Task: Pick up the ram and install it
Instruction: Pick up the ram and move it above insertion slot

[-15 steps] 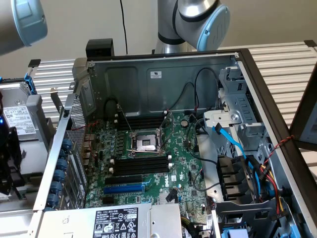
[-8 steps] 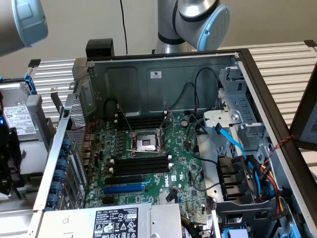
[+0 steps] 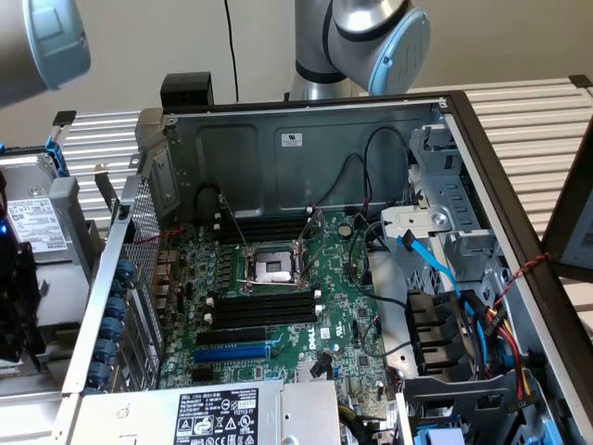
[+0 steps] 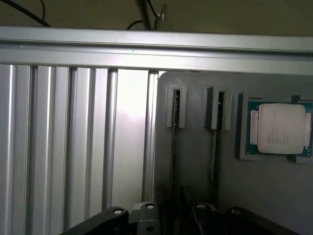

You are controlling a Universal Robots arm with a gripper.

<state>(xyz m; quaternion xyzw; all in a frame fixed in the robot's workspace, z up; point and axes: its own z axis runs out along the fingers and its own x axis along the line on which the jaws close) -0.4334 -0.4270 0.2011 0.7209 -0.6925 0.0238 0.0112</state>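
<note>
Ram (image 4: 174, 142), a long narrow board seen edge-on, sits on edge in the grey plastic slotted holder (image 4: 195, 166). The holder leaves the stick's long edge free for a pinch. You will find the gripper (image 4: 176, 218) over that stick, dark jaws apart, one each side; contact cannot be confirmed. A second stick (image 4: 213, 147) stands just beside. The long black memory slots (image 3: 264, 306) on the large green motherboard (image 3: 185, 366) appear unfilled.

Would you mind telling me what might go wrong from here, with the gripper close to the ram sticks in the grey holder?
1. The gripper sits near the ram, but a second stick stands close beside it in the grey holder; a slightly offset approach might catch both.
2. The processor rests in the same holder, so a sideways drift could knock it.
</note>
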